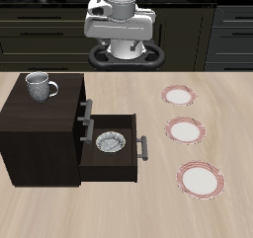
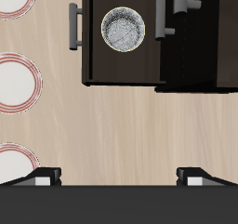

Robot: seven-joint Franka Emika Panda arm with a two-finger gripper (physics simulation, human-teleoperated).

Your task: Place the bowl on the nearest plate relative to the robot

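Note:
The bowl (image 1: 110,142), small, whitish-grey with a grey patterned inside, sits upright in the open drawer (image 1: 126,165) of a dark cabinet; the wrist view shows it too (image 2: 122,30). Three identical white plates with pink-red rims lie in a row beside the cabinet. The plate farthest back (image 1: 180,95) is the one closest to the robot's base; it shows partly in the wrist view (image 2: 9,164). My gripper (image 1: 120,35) hangs high at the table's back, far from the bowl. Its fingers stand wide apart in the wrist view (image 2: 119,177), open and empty.
The dark cabinet (image 1: 40,133) carries a grey handled mug (image 1: 41,85) on top. The middle plate (image 1: 185,130) and the plate nearest the front edge (image 1: 199,179) lie on the wooden table. The drawer's handle (image 1: 144,146) sticks out toward the plates.

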